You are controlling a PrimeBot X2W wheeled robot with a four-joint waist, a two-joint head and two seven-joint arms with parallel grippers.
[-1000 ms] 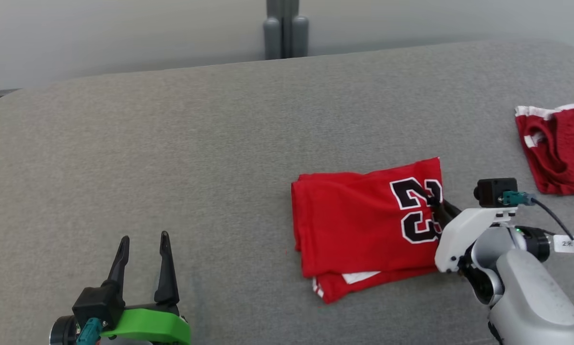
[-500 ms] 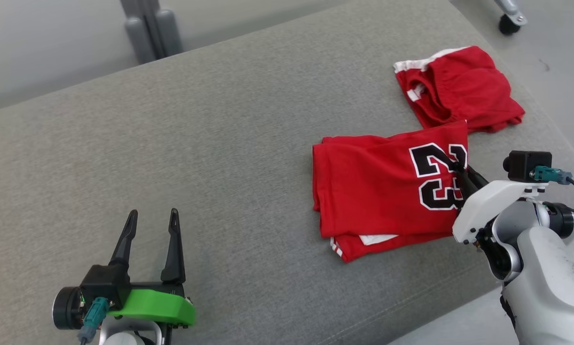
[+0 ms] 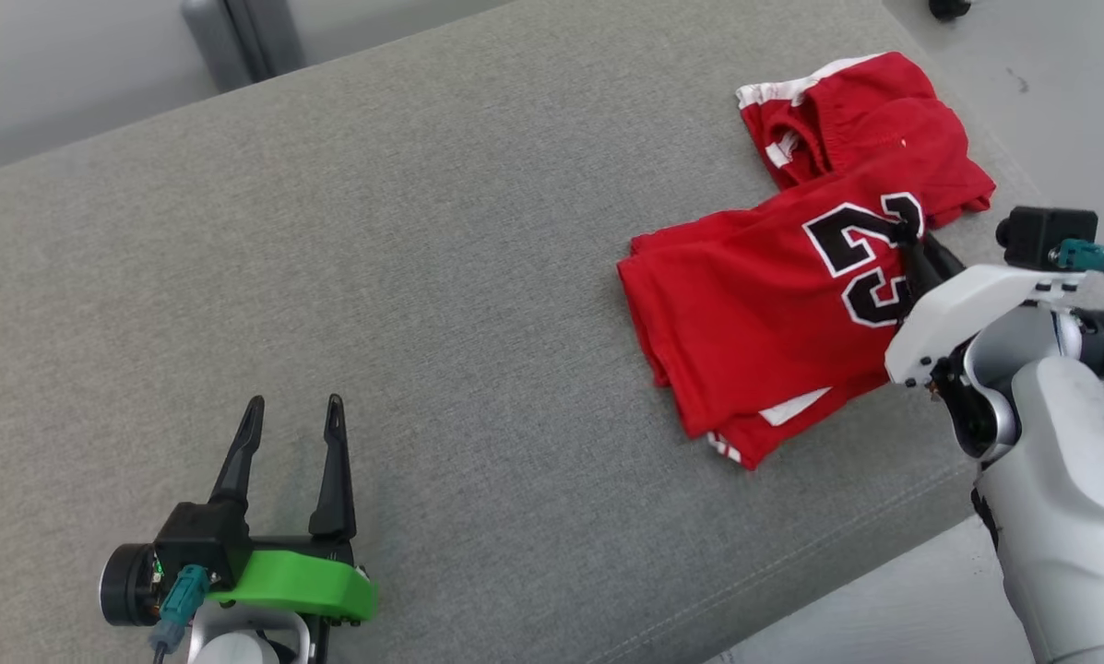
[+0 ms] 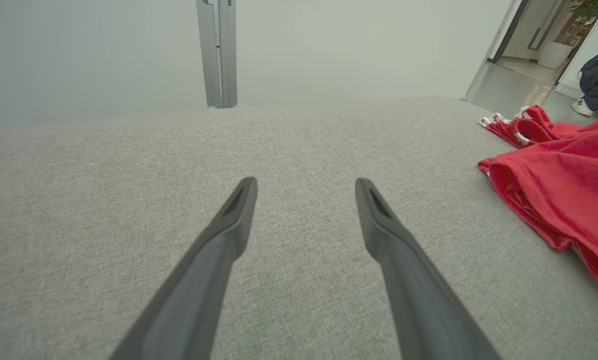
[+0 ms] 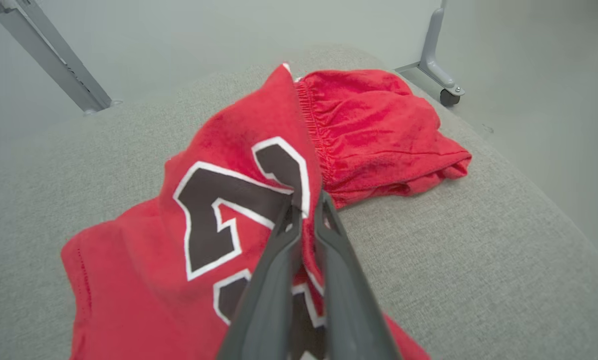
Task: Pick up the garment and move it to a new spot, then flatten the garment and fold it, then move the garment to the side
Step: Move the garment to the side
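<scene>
Head view, from the left: the left gripper (image 3: 294,406) hovers over bare grey cushion (image 3: 441,277), fingers spread wide and holding nothing, well apart from the cloth. Further right lies the folded red garment (image 3: 745,314) with black numerals, its long axis running from the cushion's middle toward the right edge. The right gripper (image 3: 908,232) is pinched on the garment's right-hand edge, at the numerals, and that edge is raised off the cushion (the right wrist view shows cloth tented between the narrow fingers). Just beyond, touching or overlapped by the raised corner, sits a second red garment (image 3: 870,106) with white trim. The garment trails leftward from the right gripper, so a pull rightward would draw it along its length. The right arm is far nearer, and the neighbouring heap could snag.
</scene>
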